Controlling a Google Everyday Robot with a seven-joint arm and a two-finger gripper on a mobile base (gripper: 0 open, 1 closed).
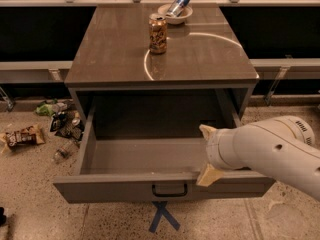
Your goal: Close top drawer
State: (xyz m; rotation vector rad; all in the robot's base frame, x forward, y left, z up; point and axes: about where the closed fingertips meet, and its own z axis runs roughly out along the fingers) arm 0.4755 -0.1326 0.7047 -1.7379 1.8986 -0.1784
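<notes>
White arm (270, 149) reaches left; end effector (204, 154) at top drawer (110, 188) front.

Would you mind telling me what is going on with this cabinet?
The top drawer is pulled far out and not yet closed. The robot's arm reaches in from the right, its end effector open over the right part of the drawer's front edge. A can stands on the cabinet top.
</notes>
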